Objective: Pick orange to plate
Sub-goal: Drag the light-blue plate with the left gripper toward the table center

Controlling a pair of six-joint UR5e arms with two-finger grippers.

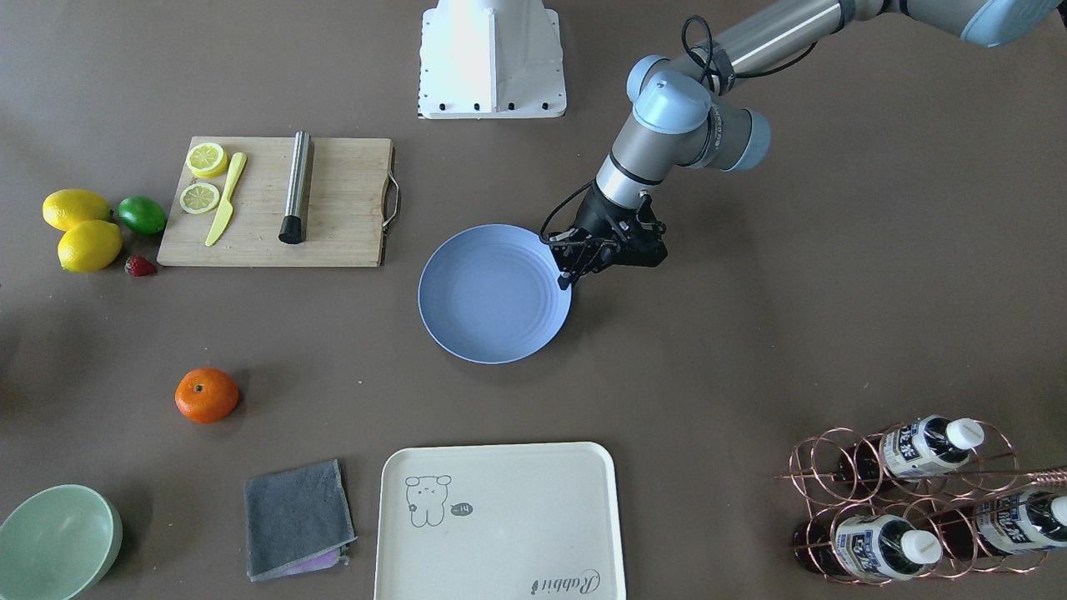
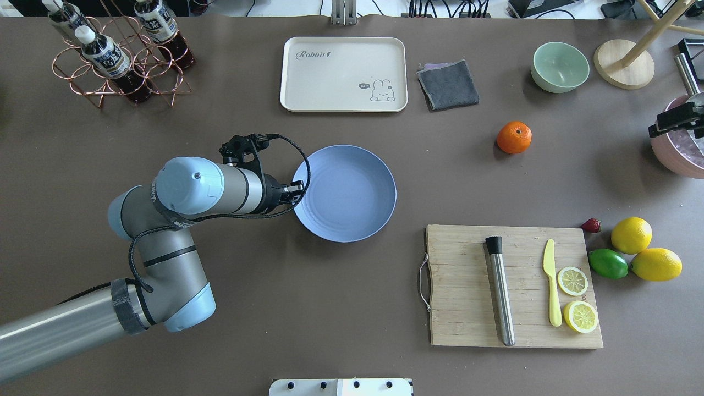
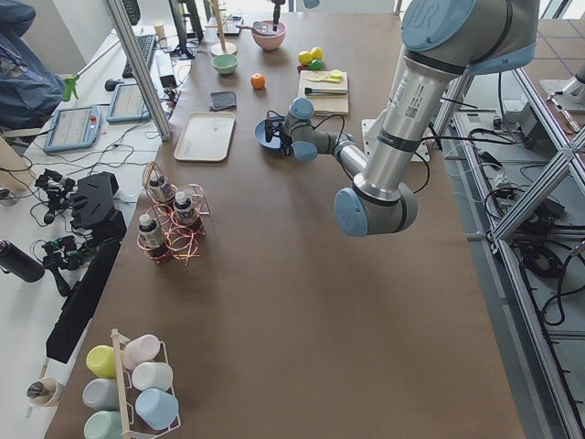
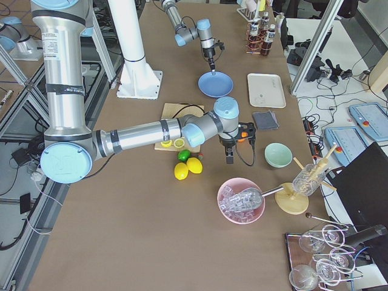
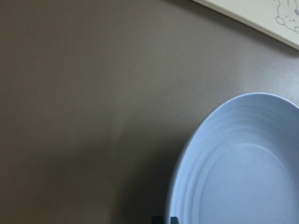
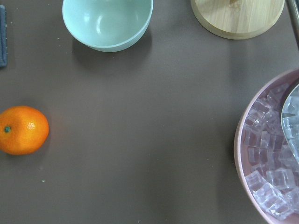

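The cream tray (image 1: 500, 550) lies closest in the front-facing view, with a folded grey cloth (image 1: 296, 518) just beside it and a pale green bowl (image 1: 54, 542) at the corner. A copper rack of bottles (image 1: 909, 500) stands at the other end. Next back, the orange (image 1: 207, 395) sits alone on the bare brown table, stem dimple up, well apart from the plate (image 1: 492, 317) and touched by nothing. The blue plate lies mid-table. The left gripper (image 1: 567, 279) points down at the plate's rim on the robot's left side, its tips low at the edge. It grips the rim, its jaws nearly shut. Farther back is a wooden cutting board (image 1: 342, 225) with lemon slices, a yellow knife and a steel rod, flanked by two lemons (image 1: 83, 229), a lime (image 1: 142, 214) and a strawberry (image 1: 140, 266). The right gripper (image 4: 230, 156) hangs over the table between the orange and a pink bowl of ice (image 4: 241, 200), with nothing visibly in it; its jaws are wide open
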